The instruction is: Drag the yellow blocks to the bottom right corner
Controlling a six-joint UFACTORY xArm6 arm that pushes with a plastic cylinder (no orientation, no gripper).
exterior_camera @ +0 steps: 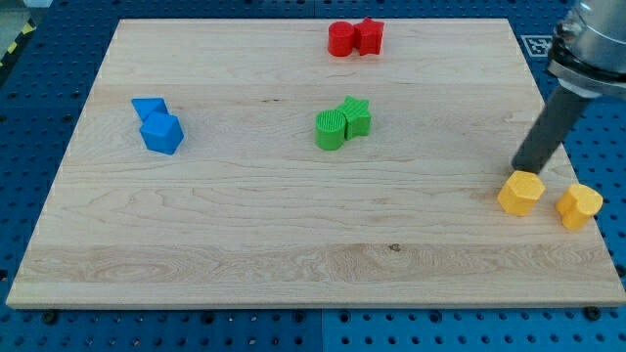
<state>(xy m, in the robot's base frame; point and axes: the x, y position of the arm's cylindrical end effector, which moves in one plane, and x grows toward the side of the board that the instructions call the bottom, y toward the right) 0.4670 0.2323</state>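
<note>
Wooden board (293, 244) bears two chunky yellow blocks (520, 193), near my tip (519, 168).

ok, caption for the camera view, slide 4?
My tip just above two yellow blocks near the board's lower right.

No readable text, numbers, brand names or labels appear anywhere in the camera view. The pale wooden surface (293, 225) carries no printing, and none of the coloured blocks bears a letter or figure. Two graphic markings show at the margins. A black-and-white square-patterned marker (536, 46) lies at the view's top right, on the blue perforated base (39, 117) just beyond the board's corner; it is partly cut off by the arm and holds no legible characters. A yellow-and-black striped strip (12, 47) runs along the view's top left edge, without wording.
</note>
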